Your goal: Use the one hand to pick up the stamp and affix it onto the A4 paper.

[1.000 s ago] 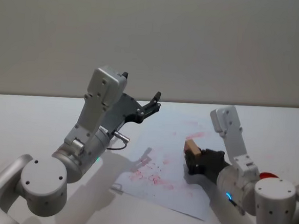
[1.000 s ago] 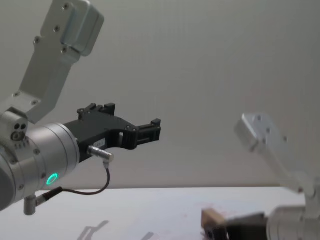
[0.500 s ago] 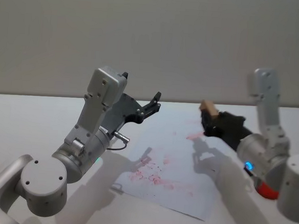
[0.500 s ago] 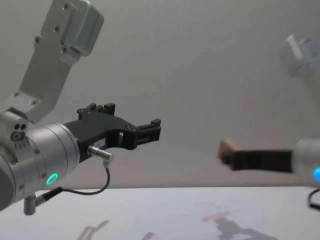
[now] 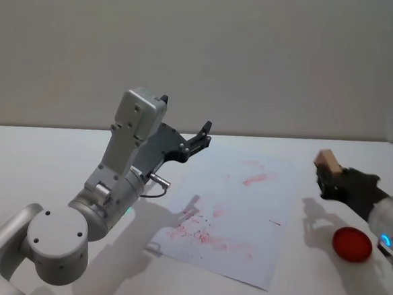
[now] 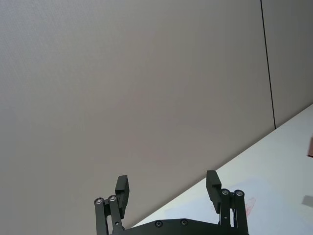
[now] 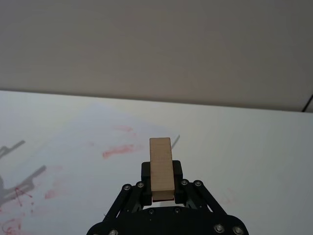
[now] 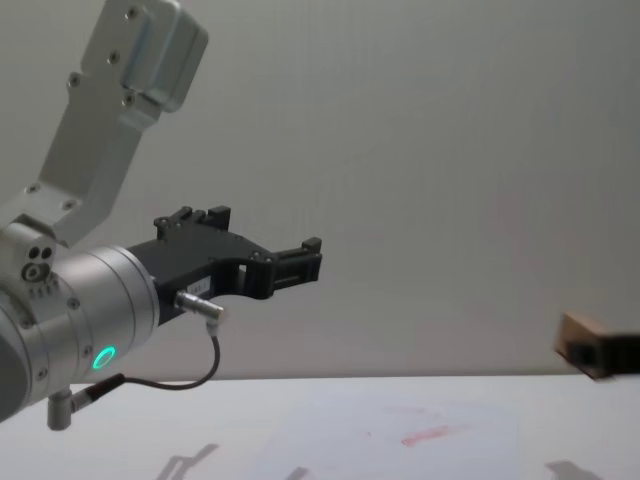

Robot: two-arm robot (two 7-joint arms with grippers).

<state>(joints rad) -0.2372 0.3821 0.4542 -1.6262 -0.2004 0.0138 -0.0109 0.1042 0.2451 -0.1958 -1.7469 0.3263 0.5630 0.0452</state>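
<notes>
My right gripper (image 5: 326, 178) is shut on the stamp (image 5: 326, 160), a small light-brown wooden block, and holds it in the air off the right edge of the A4 paper (image 5: 235, 214). The stamp (image 7: 161, 169) stands between the black fingers in the right wrist view and shows at the right edge of the chest view (image 8: 583, 335). The white sheet (image 7: 98, 147) lies flat on the table with smudgy red marks (image 5: 201, 232) near its middle. My left gripper (image 5: 201, 136) hangs open above the sheet's far left corner, its fingers (image 6: 122, 188) apart with nothing between them.
A round red ink pad (image 5: 351, 244) lies on the white table (image 5: 33, 163) to the right of the sheet, below my right wrist. A plain grey wall (image 5: 257, 57) closes the back. The left arm's silver link (image 8: 110, 110) stands tall at the left.
My right gripper has lifted the stamp off the sheet and swung it right, past the paper's right edge. No new red mark shows on the paper. The left arm has not moved.
</notes>
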